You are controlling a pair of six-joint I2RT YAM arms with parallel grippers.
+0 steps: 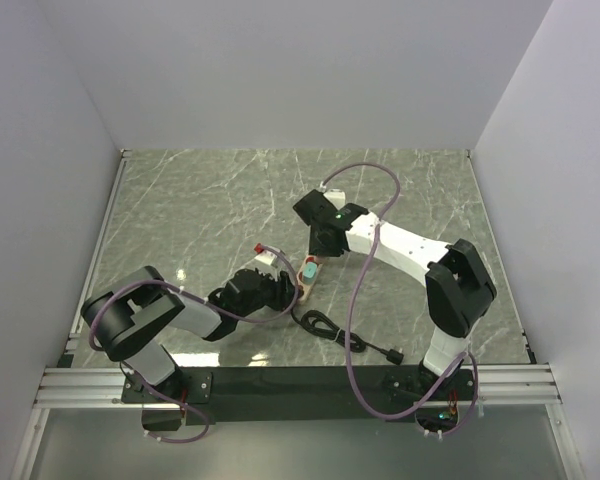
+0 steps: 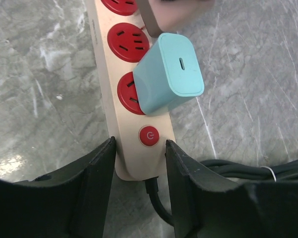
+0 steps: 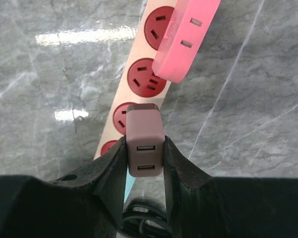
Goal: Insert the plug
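Right pincer (image 3: 145, 148) is clamped on the mauve plug (image 3: 145, 141), hovering just over the power strip (image 2: 129, 153) near a free red socket (image 2: 128, 42). Left pincer (image 2: 140, 148) straddles the strip's button end, strip running lengthwise away from it (can't tell if it's gripping yet tbh).

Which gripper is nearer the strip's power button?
Left. The left gripper straddles the strip end, button just ahead of it. The right gripper holds the charger over sockets farther up the strip.

Lab test cell: white walls (image 1: 280, 70), marble-look tabletop (image 1: 230, 190)
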